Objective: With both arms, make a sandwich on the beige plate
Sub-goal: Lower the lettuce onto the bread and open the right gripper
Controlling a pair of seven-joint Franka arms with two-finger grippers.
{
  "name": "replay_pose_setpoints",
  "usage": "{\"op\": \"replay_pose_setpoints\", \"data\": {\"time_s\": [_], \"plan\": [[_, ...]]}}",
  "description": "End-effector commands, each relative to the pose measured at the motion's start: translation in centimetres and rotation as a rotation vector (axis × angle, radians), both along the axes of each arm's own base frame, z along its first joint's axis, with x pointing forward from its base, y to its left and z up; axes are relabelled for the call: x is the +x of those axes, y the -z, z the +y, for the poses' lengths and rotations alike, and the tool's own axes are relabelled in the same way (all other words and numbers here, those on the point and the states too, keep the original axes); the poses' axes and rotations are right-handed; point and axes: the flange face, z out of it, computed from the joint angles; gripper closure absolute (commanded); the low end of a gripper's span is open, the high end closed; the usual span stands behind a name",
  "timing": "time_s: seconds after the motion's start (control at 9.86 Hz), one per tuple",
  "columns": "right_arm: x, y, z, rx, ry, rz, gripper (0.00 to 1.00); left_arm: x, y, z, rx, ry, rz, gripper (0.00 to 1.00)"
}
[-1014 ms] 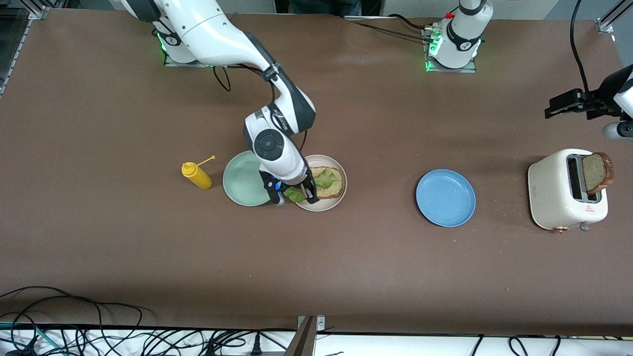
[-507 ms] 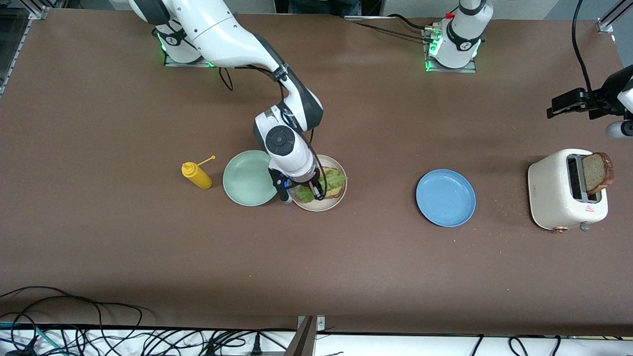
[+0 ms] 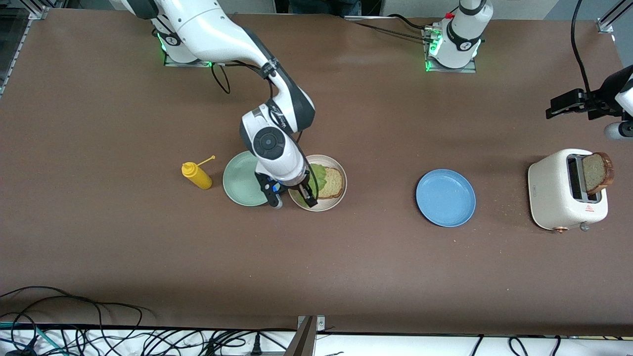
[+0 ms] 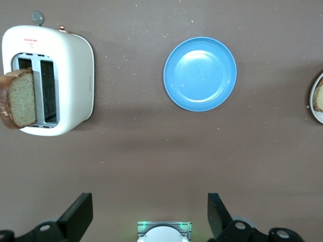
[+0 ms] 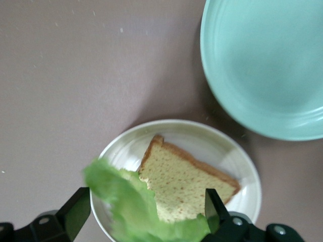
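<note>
The beige plate holds one brown bread slice with a green lettuce leaf lying over its edge. My right gripper hangs just above the plate, fingers spread wide. In the right wrist view the lettuce sits loose between the open right gripper fingers, part on the bread, part on the plate. A second bread slice stands in the toaster. My left gripper waits open in the air near the toaster, and the left wrist view shows that gripper empty.
A mint-green plate lies close to the beige plate on the side toward the right arm's end, with a yellow squeeze bottle beside it. A blue plate lies between the beige plate and the toaster. Cables run along the table's front edge.
My right gripper has opened and let go of the lettuce, which now rests on the bread and plate. The hand shifted slightly toward the mint-green plate. The left arm stayed put.
</note>
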Motion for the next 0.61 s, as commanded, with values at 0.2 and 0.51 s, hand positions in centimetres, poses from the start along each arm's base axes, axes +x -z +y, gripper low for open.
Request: {"op": "replay_pose_setpoints", "data": {"time_s": [0.2,0.51], "plan": [[1.9,-4.6,-4.7,-0.053,-0.204,0.079,0.00,0.3,-0.3,-0.1,0.043,0.019,-0.001,0.00],[2.9,-7.2,-8.0,-0.091,-0.358,0.106,0.00,0.3,-0.3,0.1,0.049,0.019,0.000,0.00]]}}
